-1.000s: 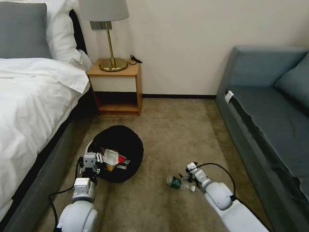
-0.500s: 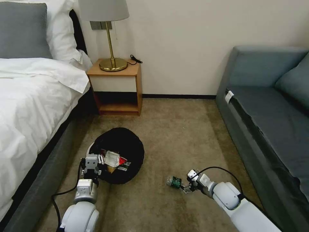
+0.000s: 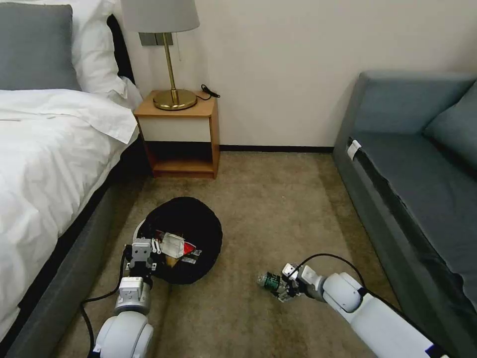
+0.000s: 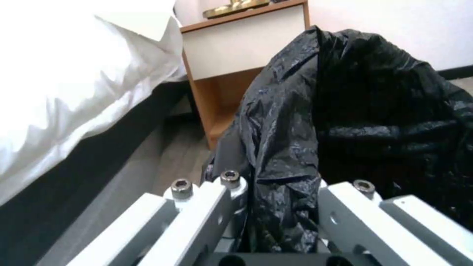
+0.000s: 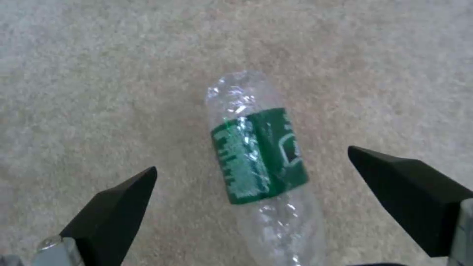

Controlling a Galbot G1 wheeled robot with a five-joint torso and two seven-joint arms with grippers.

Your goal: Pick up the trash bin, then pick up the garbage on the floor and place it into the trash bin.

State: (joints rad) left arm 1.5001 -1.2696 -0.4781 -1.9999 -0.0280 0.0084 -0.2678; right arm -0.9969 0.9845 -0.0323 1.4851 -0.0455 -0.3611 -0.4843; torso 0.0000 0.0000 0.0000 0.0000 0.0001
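Since a moment ago the right arm has swung lower and further in toward the bottle, which has not moved from its spot on the floor. The right gripper now sits low over the carpet with its two dark fingers spread wide, one on each side of the clear, green-labelled bottle, neither touching it. The bottle lies on its side, between the trash bin and the grey sofa. The left gripper is clamped on the near rim of the bin, its fingers pinching the crinkled black bag folded over the edge. Inside the bin lie a red-and-white wrapper and other scraps. The bin sits close to the bed, in front of the nightstand.
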